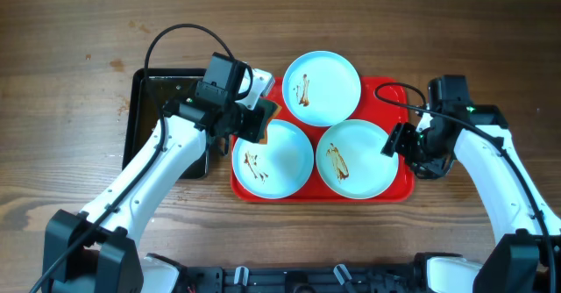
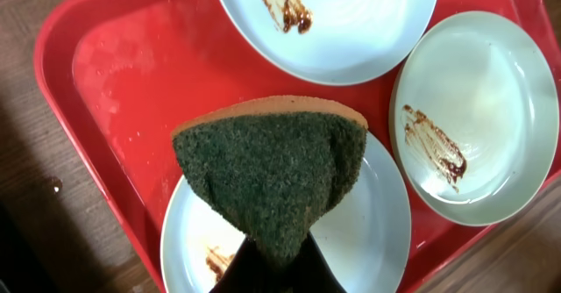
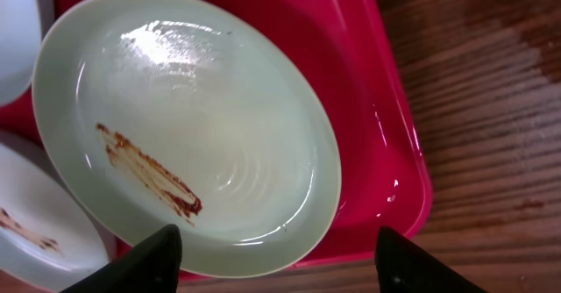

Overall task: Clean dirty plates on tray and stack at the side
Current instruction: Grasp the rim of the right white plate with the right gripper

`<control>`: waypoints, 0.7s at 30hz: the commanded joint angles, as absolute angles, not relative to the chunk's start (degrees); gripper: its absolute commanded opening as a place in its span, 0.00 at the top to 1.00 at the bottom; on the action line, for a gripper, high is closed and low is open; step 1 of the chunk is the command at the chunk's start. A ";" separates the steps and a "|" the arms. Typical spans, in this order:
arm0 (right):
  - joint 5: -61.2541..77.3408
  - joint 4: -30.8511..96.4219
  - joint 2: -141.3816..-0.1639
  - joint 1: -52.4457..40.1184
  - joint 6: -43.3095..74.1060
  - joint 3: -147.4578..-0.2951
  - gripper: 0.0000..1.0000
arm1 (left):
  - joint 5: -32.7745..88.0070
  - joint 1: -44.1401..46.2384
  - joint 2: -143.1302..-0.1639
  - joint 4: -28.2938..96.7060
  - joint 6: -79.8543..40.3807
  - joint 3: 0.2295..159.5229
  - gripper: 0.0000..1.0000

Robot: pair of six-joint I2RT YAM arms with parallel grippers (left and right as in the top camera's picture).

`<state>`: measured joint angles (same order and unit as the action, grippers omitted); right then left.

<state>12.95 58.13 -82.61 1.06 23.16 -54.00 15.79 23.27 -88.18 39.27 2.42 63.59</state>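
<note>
Three pale plates with brown sauce smears lie on the red tray [image 1: 396, 188]: one at the back [image 1: 322, 87], one front left [image 1: 273, 159], one front right [image 1: 355, 159]. My left gripper [image 1: 254, 117] is shut on a green and orange sponge [image 2: 267, 166] and holds it over the front-left plate [image 2: 368, 232], near its back-left rim. My right gripper [image 1: 396, 141] is open and empty at the right rim of the front-right plate [image 3: 184, 126], its fingers [image 3: 272, 258] straddling the plate's edge and the tray's rim [image 3: 399, 153].
A black rectangular pan [image 1: 153, 109] lies left of the tray, partly under my left arm. Bare wooden table [image 1: 79, 82] lies behind, in front of and right of the tray.
</note>
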 commanded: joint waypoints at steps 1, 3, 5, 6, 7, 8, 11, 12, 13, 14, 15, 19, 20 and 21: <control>18.44 55.55 -82.74 1.19 16.40 -50.68 0.27 | 16.73 23.38 -88.42 37.95 1.89 64.51 0.96; 20.40 51.05 -82.96 1.19 16.49 -47.81 0.28 | 17.19 23.38 -88.42 38.04 1.89 64.51 0.96; 23.20 44.97 -83.94 1.19 17.93 -42.78 0.27 | 17.63 23.38 -88.42 38.30 1.87 64.51 0.96; 22.98 43.48 -84.47 1.21 18.24 -41.58 0.25 | 17.82 23.42 -88.42 38.35 1.87 64.51 0.96; 22.98 42.72 -84.97 1.21 18.24 -41.17 0.24 | 18.41 23.42 -88.42 38.35 1.89 64.51 0.96; 22.98 42.35 -85.30 1.21 18.24 -41.19 0.22 | 18.83 23.42 -88.42 38.35 1.89 64.51 0.96; 23.44 42.74 -85.30 1.21 18.20 -41.82 0.21 | 18.90 23.42 -88.42 38.35 1.87 64.51 0.96; 23.46 43.94 -85.30 1.21 17.91 -43.13 0.21 | 18.90 23.42 -88.42 38.35 1.87 64.51 0.96; 23.46 45.84 -85.27 1.21 16.82 -45.23 0.21 | 18.90 23.42 -88.42 38.33 1.89 64.51 0.96; 23.44 47.86 -85.27 1.21 16.38 -47.42 0.21 | 18.90 23.42 -88.42 38.33 1.87 64.51 0.96; 23.38 50.63 -85.27 1.21 15.79 -50.59 0.22 | 18.87 23.42 -88.42 38.33 1.89 64.51 0.96; 7.53 63.53 -85.30 1.21 24.62 -61.63 0.28 | 18.87 23.42 -88.42 38.33 1.89 64.51 0.96; 3.60 65.30 -85.32 1.21 27.31 -61.08 0.28 | 18.85 23.42 -88.42 38.33 1.91 64.51 0.96; 3.20 65.25 -85.60 1.21 27.11 -59.27 0.28 | 18.87 23.42 -88.42 38.28 1.91 64.51 0.96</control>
<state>12.25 64.16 -85.14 1.08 22.44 -60.84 17.74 23.27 -88.18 38.54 2.42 63.61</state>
